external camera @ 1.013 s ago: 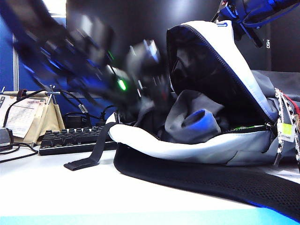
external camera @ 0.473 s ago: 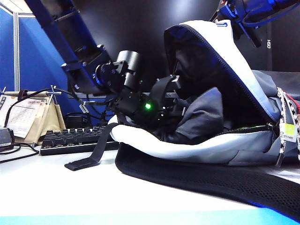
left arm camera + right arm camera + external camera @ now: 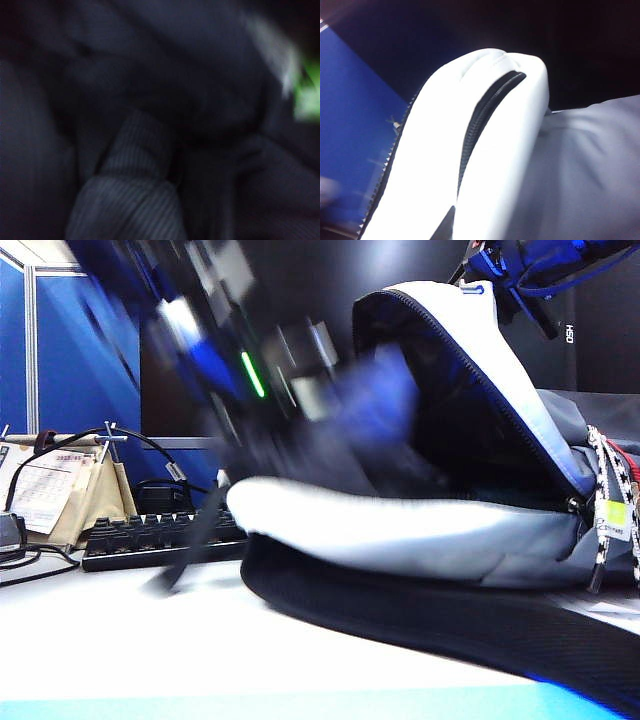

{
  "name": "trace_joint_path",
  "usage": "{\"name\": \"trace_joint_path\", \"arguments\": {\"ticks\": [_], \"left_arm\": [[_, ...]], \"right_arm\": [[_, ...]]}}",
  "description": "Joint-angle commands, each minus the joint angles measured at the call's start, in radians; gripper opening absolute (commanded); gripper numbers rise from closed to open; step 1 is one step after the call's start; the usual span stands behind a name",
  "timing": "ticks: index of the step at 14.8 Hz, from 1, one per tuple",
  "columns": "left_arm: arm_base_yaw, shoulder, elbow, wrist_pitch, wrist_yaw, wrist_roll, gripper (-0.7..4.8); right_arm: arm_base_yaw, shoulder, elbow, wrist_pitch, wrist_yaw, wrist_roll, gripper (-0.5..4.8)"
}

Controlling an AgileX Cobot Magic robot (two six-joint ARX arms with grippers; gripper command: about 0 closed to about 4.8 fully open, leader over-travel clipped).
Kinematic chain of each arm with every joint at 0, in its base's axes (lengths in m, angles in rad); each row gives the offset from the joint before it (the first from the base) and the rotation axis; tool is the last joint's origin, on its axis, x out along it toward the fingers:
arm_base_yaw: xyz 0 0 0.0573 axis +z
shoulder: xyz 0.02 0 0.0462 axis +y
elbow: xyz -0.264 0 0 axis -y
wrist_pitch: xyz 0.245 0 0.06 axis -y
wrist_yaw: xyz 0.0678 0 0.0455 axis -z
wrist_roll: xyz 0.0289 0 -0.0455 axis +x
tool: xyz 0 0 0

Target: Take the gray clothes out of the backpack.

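We cannot tell whether our blurred left fingers grip the gray clothes (image 3: 135, 195), dark folds filling that wrist view at the mouth of the backpack (image 3: 400, 540) on the desk (image 3: 150, 640), while our right fingers, out of sight, are closed on the raised flap's top edge.

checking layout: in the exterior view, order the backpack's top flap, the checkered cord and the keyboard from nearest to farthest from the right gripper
The right gripper is at the top right, jaws hidden.
1. Backpack: top flap, right beneath it.
2. Checkered cord: lower, at the right edge.
3. Keyboard: far left, on the table.
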Motion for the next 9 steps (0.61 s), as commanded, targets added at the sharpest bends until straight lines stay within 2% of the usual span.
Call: {"name": "trace_joint_path", "arguments": {"ticks": [1,3,6,9], "left_arm": [[0.060,-0.224,0.009,-0.095,-0.084,0.029,-0.05],[0.086,-0.344,0.009,-0.182,-0.147,0.060,-0.05],[0.140,-0.489,0.006,-0.349,-0.313,0.116,-0.05],[0.200,-0.556,0.005,-0.450,-0.429,0.145,-0.05]], "right_arm": [[-0.010,-0.014,0.013,0.078,0.052,-0.010,-0.07],[-0.018,-0.014,0.013,0.077,0.055,-0.034,-0.07],[-0.017,-0.014,0.012,0.045,0.054,-0.070,-0.07],[-0.014,-0.014,0.010,0.000,0.050,-0.083,-0.07]]}}
